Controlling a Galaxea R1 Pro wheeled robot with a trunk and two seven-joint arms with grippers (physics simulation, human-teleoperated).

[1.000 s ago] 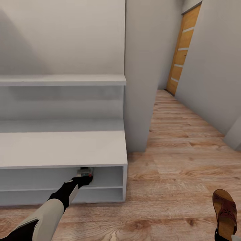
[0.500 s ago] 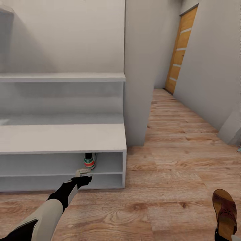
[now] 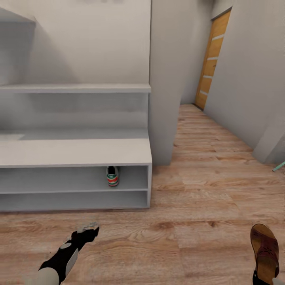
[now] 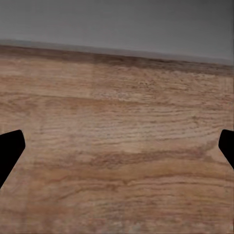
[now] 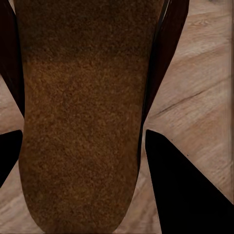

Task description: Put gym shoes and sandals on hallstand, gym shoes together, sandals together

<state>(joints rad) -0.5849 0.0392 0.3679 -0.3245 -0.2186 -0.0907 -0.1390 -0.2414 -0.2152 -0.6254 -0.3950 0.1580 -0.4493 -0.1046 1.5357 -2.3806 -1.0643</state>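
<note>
Left gripper withdrew from hallstand over corridor floor.

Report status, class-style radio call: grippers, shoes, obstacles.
Left gripper open, empty, above the corridor floor. Right gripper shut on sandal. One gym shoe on hallstand's upper shelf. Nothing between the sandal and the rack.
</note>
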